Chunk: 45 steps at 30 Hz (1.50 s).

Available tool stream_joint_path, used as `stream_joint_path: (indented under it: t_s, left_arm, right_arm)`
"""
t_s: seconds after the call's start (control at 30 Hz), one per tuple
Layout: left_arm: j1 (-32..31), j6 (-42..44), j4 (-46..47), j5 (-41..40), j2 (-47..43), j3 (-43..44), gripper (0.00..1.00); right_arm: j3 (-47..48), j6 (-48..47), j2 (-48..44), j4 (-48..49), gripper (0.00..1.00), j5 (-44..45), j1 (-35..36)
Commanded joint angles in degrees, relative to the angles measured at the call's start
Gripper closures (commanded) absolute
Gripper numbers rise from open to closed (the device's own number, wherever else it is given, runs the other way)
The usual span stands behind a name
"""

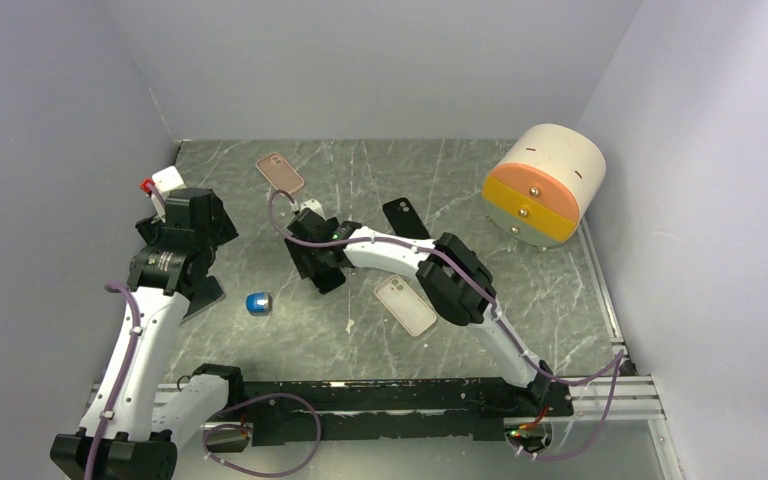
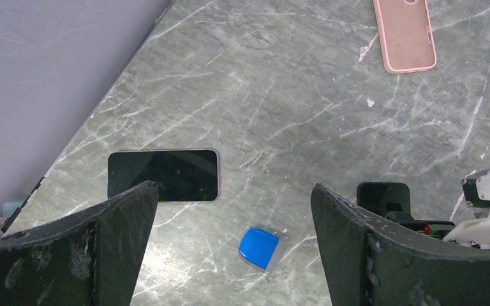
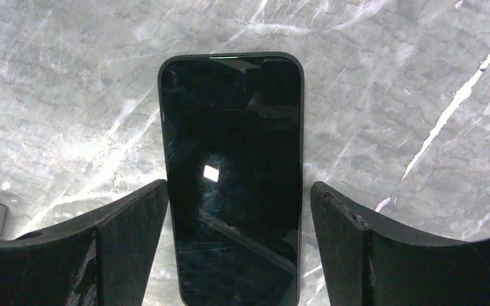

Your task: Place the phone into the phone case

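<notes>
Black glossy smartphone (image 3: 233, 159) lying flat, screen up, on the grey marbled desk (image 3: 70, 95), straddled by the right end effector (image 3: 237, 187), fingers spread on both sides and not clamping it. Left end effector (image 2: 234, 189) released too, hovering empty above the desk near a small blue block (image 2: 261, 247) and a second black phone (image 2: 163, 175). Pink phone case (image 2: 405, 35) well apart from both phones; pale translucent phone case (image 1: 405, 305) just beside the right arm.

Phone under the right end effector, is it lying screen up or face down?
Screen up: the phone shows glossy black glass with a light reflection and no camera lenses.
</notes>
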Motion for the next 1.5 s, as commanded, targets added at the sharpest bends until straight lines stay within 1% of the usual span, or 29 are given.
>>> stream_joint_path:
  t_s: [0.0,0.13,0.2,0.37,0.53,0.67,0.83,0.93,1.07,1.2,1.27,1.47]
  left_arm:
    - [0.2,-0.7,0.8,-0.1,-0.6,1.6,0.05]
    - [0.2,-0.6,0.9,0.2,-0.5,1.5,0.05]
    - [0.3,-0.6,1.0,0.5,-0.6,1.5,0.05]
    - [0.2,-0.5,1.2,0.8,-0.5,1.3,0.05]
    - [0.2,-0.5,1.5,1.1,-0.3,1.2,0.05]
    - [0.3,0.5,2.7,3.6,-0.1,0.6,0.05]
    - [0.3,1.5,3.7,6.0,-0.2,0.2,0.05]
    - [0.3,1.5,3.8,6.1,-0.3,0.2,0.05]
    - [0.3,1.6,4.0,6.5,-0.4,0.0,0.05]
    - [0.2,1.7,4.1,6.7,-0.3,0.0,0.05]
    - [0.2,1.7,4.0,6.7,-0.3,0.0,0.05]
    - [0.2,1.8,4.3,7.1,-0.3,-0.2,0.05]
  right_arm:
    - [-1.1,-0.7,0.3,-0.2,0.17,2.6,0.3]
    - [0.3,0.1,1.5,-3.4,0.22,5.8,0.4]
    - [-1.1,0.0,0.7,-3.3,0.24,6.6,0.3]
    - [-8.2,1.1,-4.0,0.2,0.27,6.9,-0.4]
    - [-15.7,1.9,-8.7,3.8,0.32,3.2,-2.1]
    - [-22.0,1.3,-13.9,7.1,0.34,2.5,-2.4]
    - [-27.3,0.5,-17.8,9.4,0.35,3.1,-2.5]
    - [-27.9,0.3,-18.1,8.0,0.28,5.3,-2.4]
    - [-28.3,0.0,-17.6,7.4,0.21,5.4,-2.4]
    - [-28.5,0.3,-17.1,7.2,0.19,5.0,-2.4]
    - [-28.6,0.5,-17.0,7.2,0.21,4.9,-2.4]
    - [-29.1,0.1,-18.2,7.9,0.37,4.2,-2.4]
